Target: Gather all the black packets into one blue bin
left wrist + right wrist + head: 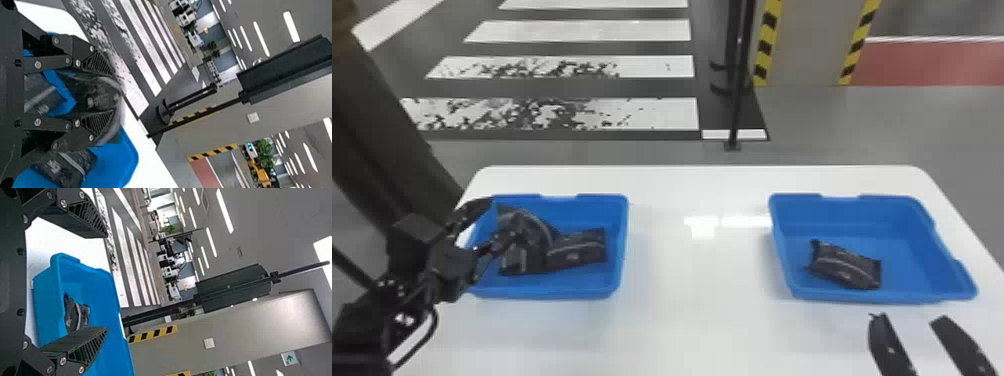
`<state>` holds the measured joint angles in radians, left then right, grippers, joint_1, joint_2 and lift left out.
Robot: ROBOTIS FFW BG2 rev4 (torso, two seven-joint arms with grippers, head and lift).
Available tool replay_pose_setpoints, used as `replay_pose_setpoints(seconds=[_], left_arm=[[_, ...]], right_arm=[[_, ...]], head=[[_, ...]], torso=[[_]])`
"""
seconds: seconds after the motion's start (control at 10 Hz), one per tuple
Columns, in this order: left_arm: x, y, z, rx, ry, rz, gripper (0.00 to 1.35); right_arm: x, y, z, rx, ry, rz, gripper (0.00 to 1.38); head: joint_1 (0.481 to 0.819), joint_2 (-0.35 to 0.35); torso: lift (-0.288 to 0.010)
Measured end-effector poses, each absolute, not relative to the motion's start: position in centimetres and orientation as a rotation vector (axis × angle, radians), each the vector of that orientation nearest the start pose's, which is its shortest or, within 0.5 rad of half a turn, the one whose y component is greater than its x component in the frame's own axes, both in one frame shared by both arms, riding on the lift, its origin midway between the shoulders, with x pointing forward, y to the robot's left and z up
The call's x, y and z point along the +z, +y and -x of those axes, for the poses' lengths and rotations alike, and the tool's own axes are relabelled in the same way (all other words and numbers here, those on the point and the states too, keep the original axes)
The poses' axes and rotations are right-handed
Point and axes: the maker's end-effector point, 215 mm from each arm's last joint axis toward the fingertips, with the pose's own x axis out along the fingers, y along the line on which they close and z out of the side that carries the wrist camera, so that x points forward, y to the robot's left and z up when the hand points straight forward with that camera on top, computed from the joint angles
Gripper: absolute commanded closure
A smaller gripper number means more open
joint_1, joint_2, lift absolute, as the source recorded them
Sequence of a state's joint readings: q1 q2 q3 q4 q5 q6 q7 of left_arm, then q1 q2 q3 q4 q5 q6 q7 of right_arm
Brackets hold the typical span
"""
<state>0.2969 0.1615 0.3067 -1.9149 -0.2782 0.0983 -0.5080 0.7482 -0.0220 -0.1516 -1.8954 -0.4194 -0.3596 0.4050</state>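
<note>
One pale-striped black packet (96,94) is pinched between the left jaws over the left blue bin (547,292); two more packets (580,250) lie inside. Another striped packet (844,267) lies slanted in the right blue bin (887,296).

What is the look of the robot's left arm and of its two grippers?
The left arm is dark, with a thin black cable loop. The left gripper and right gripper are black, with silver screws and ribbed, tapering fingers.

White table (682,280), crosswalk stripes (582,31), black pole (738,100), grey pillar (807,45)
</note>
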Motion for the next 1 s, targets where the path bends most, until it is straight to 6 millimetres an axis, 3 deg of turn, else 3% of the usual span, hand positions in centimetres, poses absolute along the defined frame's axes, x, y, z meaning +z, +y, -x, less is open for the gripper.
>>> replay_pose_setpoints(seconds=[0.1,0.2,0.4,0.6,0.8,1.0], left_arm=[[-35.6,35.7,-48.1,-0.196,0.183,-0.465,0.14],[-35.6,35.8,-47.1,-0.195,0.163,-0.437,0.15],[-34.8,34.2,-44.6,-0.21,0.094,-0.341,0.15],[-32.5,31.9,-40.6,-0.231,0.014,-0.218,0.15],[-29.7,30.1,-36.0,-0.237,-0.06,-0.103,0.15],[-27.8,29.1,-32.7,-0.233,-0.08,-0.025,0.15]], right_arm=[[-38.4,-26.6,-33.9,0.156,-0.012,-0.265,0.19],[-37.9,-26.2,-34.6,0.178,-0.009,-0.24,0.19],[-36.2,-24.9,-36.9,0.241,-0.017,-0.161,0.19],[-35.5,-23.4,-39.4,0.313,0.009,-0.098,0.19],[-36.7,-22.5,-41.4,0.378,0.114,-0.038,0.19],[-38.7,-24.3,-42.7,0.38,0.263,0.034,0.19]], head=[[0.695,0.118],[0.695,0.132],[0.695,0.131],[0.695,0.121],[0.695,0.116],[0.695,0.078]], torso=[[-0.11],[-0.11],[-0.11],[-0.11],[-0.11],[-0.11]])
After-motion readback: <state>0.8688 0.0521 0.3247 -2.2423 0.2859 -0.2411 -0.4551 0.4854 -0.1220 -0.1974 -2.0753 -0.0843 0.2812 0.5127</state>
